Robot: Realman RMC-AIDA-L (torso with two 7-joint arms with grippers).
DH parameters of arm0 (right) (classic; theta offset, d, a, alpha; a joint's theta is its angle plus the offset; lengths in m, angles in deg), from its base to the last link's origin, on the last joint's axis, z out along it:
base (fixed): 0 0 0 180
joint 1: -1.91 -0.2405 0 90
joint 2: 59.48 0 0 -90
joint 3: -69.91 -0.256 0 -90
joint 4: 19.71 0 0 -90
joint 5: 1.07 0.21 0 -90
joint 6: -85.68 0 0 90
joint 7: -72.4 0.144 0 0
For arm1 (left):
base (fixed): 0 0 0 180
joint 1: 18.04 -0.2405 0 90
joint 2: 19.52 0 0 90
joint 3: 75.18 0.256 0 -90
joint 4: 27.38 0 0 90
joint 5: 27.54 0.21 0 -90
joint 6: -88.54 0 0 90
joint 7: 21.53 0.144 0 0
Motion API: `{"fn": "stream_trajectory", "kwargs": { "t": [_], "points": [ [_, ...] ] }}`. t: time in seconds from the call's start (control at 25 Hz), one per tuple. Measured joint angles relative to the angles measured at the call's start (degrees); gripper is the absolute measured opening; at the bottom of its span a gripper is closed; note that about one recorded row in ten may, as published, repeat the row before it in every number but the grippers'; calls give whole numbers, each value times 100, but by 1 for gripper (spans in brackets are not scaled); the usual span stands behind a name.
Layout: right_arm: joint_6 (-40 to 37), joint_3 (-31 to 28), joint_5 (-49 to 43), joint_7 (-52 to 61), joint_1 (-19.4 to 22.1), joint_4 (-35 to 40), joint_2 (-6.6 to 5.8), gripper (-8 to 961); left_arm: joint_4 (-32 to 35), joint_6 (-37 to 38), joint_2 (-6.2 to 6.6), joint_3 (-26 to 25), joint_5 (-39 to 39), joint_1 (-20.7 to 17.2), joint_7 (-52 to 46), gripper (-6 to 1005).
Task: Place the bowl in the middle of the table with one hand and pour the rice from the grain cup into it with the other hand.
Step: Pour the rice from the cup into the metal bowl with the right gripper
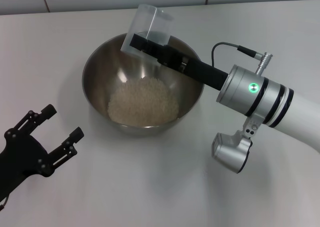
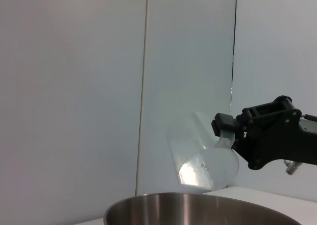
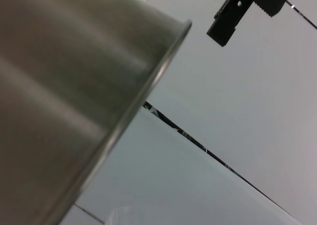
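The bowl (image 1: 144, 82) is set near the middle of the bench (image 1: 160, 187), and the rice (image 1: 144, 102) is seen as a pale heap in its bottom. The cup (image 1: 146, 27) is held tipped over the far rim of the bowl, clamped in the right end effector (image 1: 142, 42). It looks empty, so the pour is judged to be done. Its long side slants, with the open mouth turned down toward the bowl. The cup is much nearer to the right arm, which reaches in from the right. The left end effector (image 1: 62, 122) is parked on the near left, beside the bowl, with its fingers apart and nothing held
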Motion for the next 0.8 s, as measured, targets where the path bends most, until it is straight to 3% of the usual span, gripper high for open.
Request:
{"fn": "stream_trajectory", "kwargs": {
  "t": [0.44, 0.6, 0.8],
  "points": [
    [-14, -138, -22, 343, 48, -138, 0, 13, 0, 0, 1, 16, 0, -18, 0, 808],
    [-68, -695, -6, 1705, 170, -481, 0, 12, 0, 10, 0, 16, 0, -25, 0, 808],
    [-46, -1197, -3, 4179, 342, -758, 2, 14, 0, 27, 1, -9, -1, -26, 0, 808]
  ]
}}
